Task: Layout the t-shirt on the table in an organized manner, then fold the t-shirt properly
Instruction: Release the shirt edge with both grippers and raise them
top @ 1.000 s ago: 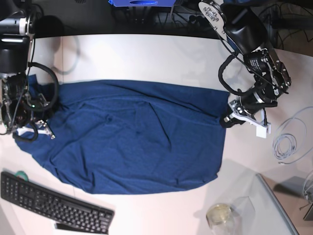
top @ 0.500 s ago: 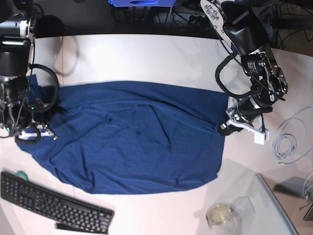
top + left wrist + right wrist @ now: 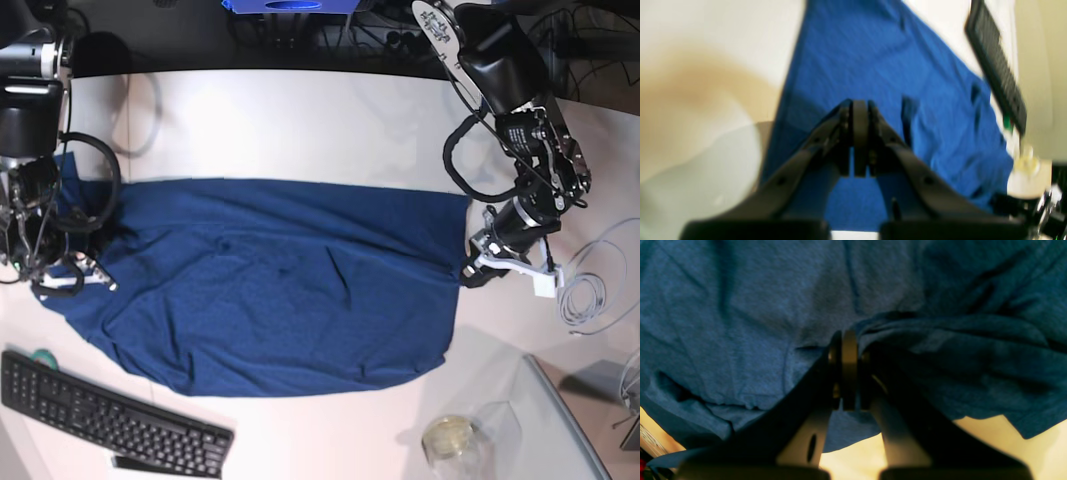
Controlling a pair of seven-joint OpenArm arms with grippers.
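Base view shows each clenched hand, left hand (image 3: 468, 272) and right hand (image 3: 100, 280), pinching the t-shirt (image 3: 280, 290) hems; uneven pulling risks slipping, bunching fabric between them.

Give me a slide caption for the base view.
Two arms hold a navy t-shirt by opposite edges, spread across the white table, a keyboard nearby.

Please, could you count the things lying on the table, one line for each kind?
t-shirt: 1
keyboard: 1
coiled cable: 1
clear cup: 1
Total: 4
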